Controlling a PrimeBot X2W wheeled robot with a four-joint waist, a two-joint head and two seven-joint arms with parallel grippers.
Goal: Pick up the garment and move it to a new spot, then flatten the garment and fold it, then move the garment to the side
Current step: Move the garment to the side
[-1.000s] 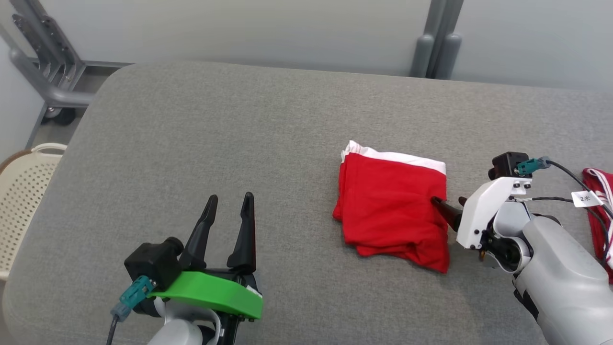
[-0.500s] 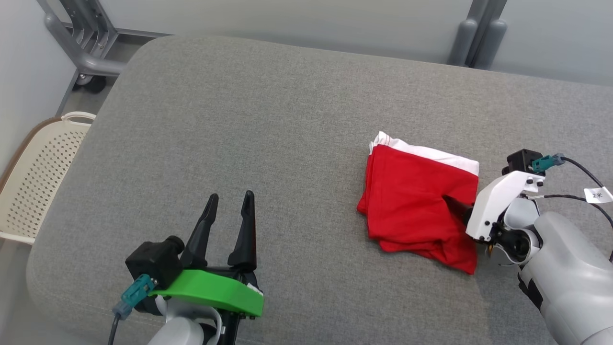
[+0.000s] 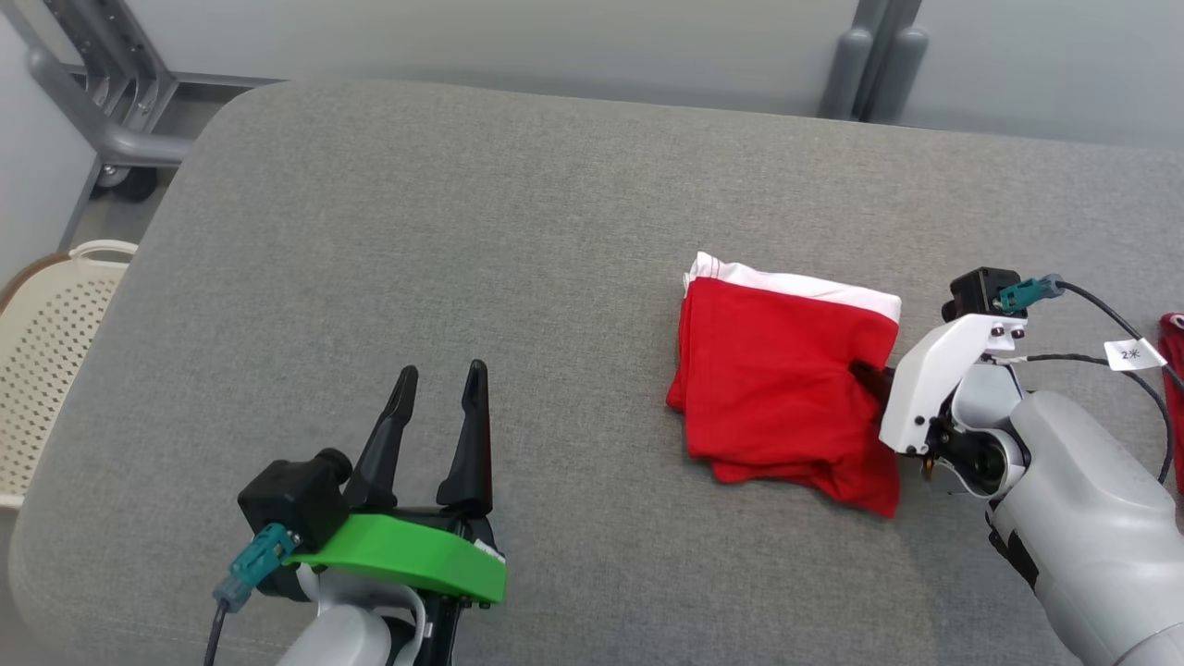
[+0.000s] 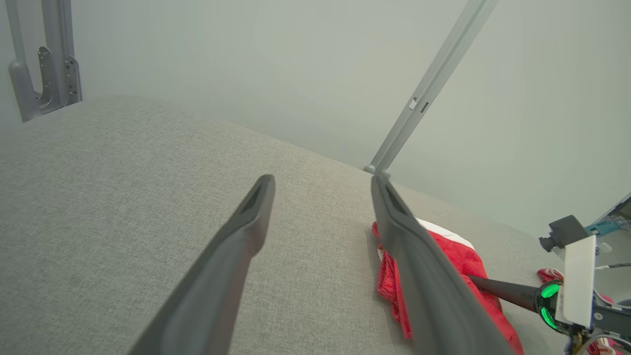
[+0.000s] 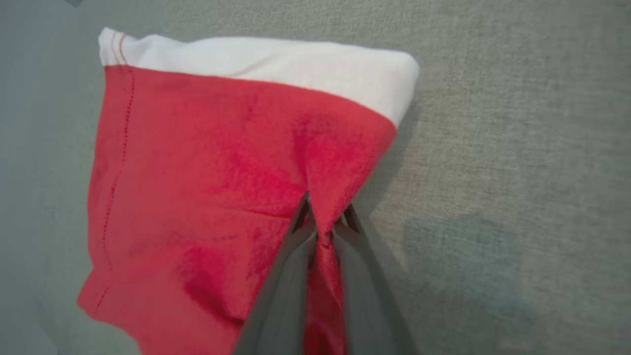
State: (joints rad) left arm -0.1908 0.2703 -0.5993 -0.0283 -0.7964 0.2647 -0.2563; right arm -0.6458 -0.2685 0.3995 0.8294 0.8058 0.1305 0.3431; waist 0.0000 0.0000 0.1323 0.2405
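Along the garment (image 3: 777,370) edge, the right gripper (image 5: 325,214) has clamped on it; left gripper (image 3: 442,370) stays spread.

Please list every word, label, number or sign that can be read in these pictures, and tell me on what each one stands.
"2米": on the small white tag fixed to a thin black cable by the right arm's wrist.
The garment, red with a white band: no print or label shows on it.
I can read no other text.
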